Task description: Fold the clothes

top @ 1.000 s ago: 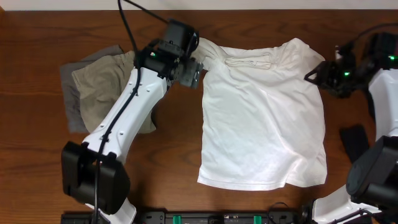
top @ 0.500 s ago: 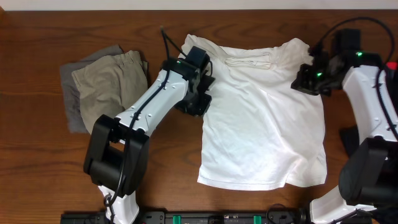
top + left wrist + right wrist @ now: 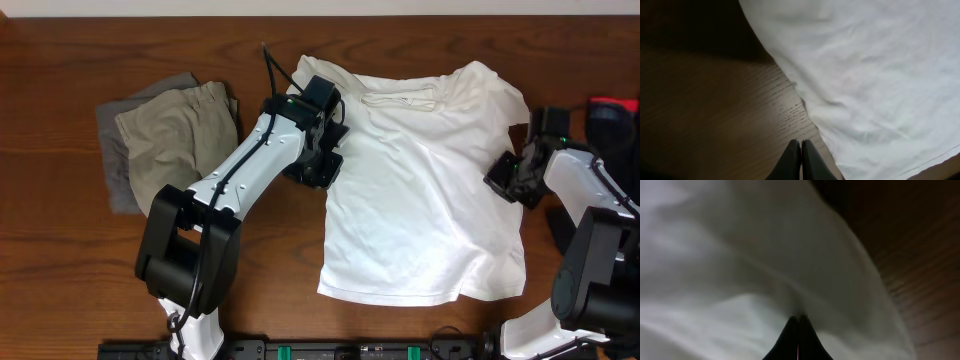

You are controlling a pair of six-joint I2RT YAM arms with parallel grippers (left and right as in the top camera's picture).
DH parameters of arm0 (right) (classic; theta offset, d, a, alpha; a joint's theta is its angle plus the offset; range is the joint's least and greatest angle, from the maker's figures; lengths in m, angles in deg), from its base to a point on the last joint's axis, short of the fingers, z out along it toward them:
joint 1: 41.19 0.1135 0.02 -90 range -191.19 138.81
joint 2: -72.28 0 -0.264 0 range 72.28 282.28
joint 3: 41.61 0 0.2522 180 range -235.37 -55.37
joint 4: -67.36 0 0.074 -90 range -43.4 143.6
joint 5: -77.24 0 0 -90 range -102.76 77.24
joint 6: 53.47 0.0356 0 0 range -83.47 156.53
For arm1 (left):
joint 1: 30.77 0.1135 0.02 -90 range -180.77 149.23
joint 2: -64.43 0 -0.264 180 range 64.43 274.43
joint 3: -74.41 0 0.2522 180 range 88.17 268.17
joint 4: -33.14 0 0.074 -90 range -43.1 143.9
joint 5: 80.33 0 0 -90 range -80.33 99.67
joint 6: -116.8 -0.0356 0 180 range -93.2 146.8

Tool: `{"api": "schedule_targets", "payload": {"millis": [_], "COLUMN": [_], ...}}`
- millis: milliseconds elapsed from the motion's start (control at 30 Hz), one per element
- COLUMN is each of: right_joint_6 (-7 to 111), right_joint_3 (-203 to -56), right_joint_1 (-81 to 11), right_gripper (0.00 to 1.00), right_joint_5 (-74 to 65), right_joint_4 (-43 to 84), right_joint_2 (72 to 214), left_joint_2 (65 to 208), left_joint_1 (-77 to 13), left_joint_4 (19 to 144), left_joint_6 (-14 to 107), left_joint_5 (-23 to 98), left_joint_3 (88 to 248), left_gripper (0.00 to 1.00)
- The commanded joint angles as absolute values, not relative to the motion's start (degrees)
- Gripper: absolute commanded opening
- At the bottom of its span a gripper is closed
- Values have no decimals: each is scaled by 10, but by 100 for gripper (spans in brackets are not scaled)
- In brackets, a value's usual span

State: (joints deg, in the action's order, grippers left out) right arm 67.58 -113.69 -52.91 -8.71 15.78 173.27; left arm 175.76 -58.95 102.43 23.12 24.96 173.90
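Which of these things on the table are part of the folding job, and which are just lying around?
Job: white T-shirt; khaki shorts; grey piece under them; black garment.
Lying about: red item at the right edge, too cut off to identify.

Even overhead light leaves the white T-shirt [image 3: 420, 190] bright and nearly washed out against the dark wooden table [image 3: 60, 260], while both wrist views are dim, soft-focused and heavily shadowed beside the cloth.

Robot lab setup: left arm [image 3: 235, 180], right arm [image 3: 592, 215] at wooden worktop [image 3: 60, 270], loose cable [image 3: 270, 62], clothes [image 3: 420, 200] spread.
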Motion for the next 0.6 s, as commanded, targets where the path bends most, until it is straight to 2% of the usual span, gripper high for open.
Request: {"api": "schedule_targets", "payload": {"millis": [0, 300, 500, 567], "right_joint_6": [736, 794, 804, 756], "right_joint_3": [-1108, -1091, -1183, -1248], "right_joint_1": [-529, -533, -542, -542], "right_gripper": [2, 1, 1, 1], "right_joint_5": [-89, -162, -79, -32], "right_joint_4": [191, 325, 428, 460], "right_joint_2": [1727, 1822, 1953, 1989], "left_joint_2": [1756, 1724, 1694, 1684], "left_joint_1": [-587, -584, -579, -579], "left_joint_4": [1028, 1035, 1034, 1034], "left_joint_6": [226, 226, 230, 230], "left_joint_5": [255, 255, 255, 255], "left_joint_3": [1739, 1743, 1749, 1752], "left_gripper": [7, 7, 9, 13]}}
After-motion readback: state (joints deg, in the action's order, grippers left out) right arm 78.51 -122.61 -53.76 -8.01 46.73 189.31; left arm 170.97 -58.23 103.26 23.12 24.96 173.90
